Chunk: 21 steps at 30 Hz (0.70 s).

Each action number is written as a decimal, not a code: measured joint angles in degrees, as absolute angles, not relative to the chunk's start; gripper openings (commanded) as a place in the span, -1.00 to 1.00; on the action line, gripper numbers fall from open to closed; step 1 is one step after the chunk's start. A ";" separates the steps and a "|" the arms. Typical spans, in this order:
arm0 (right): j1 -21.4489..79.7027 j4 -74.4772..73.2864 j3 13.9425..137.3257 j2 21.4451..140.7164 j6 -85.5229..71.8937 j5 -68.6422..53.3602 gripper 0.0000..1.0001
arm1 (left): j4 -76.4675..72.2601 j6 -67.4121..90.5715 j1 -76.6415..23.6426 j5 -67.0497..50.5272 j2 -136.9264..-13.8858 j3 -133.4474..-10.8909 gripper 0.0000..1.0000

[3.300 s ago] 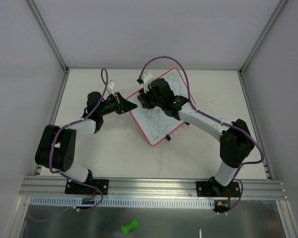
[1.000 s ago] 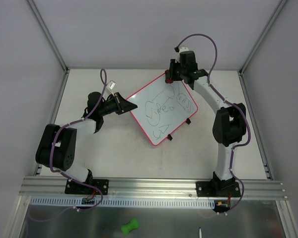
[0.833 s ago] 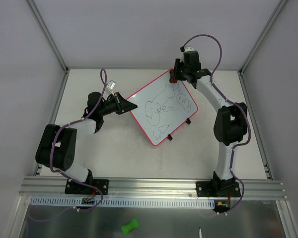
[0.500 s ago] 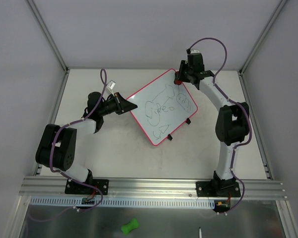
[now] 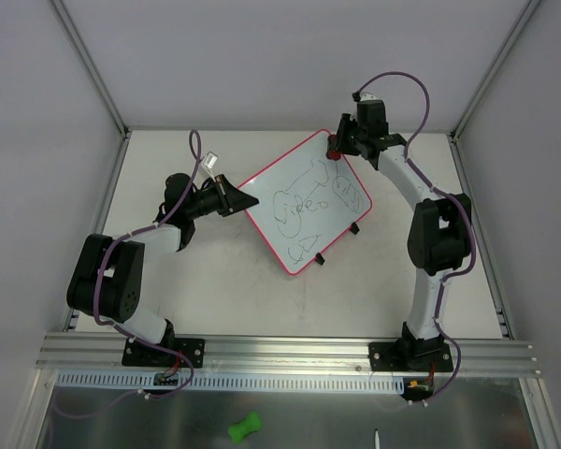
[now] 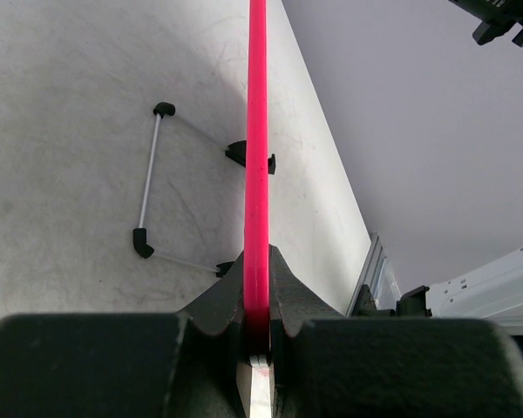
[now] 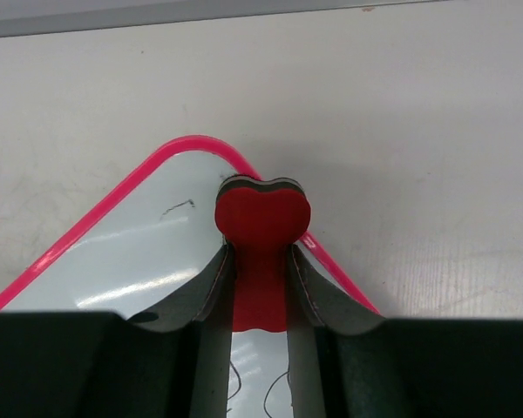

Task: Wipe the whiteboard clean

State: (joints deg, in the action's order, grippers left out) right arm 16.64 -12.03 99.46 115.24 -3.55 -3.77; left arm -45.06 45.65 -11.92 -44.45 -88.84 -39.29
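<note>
Jaws of the left gripper (image 6: 257,261) pinch the pink frame of the whiteboard (image 5: 304,201) at its left corner, seen edge-on in the wrist view. The board sits cornerwise mid-way across the desk (image 5: 215,271), black scribbles on its face. At its far corner the right gripper (image 7: 261,252) grips a red eraser (image 7: 262,212) between both fingers, its rounded end over the frame.

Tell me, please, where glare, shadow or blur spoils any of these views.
Top external: even, soft light, the board sharp. Left wrist: the left gripper near the lens is dark and soft, with a faint shadow on the table. Right wrist: white glare streaks on the board beside the eraser.
</note>
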 measured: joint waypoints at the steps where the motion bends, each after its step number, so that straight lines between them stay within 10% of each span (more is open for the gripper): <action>1: 16.73 -12.32 99.96 115.28 -3.29 -4.38 -0.99 | -45.06 45.63 -11.92 -44.49 -88.84 -39.29 -1.00; 21: 21.74 -15.88 107.70 117.19 1.06 -7.05 -0.99 | -44.93 44.49 -11.94 -44.75 -88.84 -39.29 -1.00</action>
State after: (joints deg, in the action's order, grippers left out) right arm 21.74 -15.88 107.70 117.19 1.06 -7.05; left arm -44.93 44.49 -11.94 -44.75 -88.84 -39.29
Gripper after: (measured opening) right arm 0.283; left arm 0.048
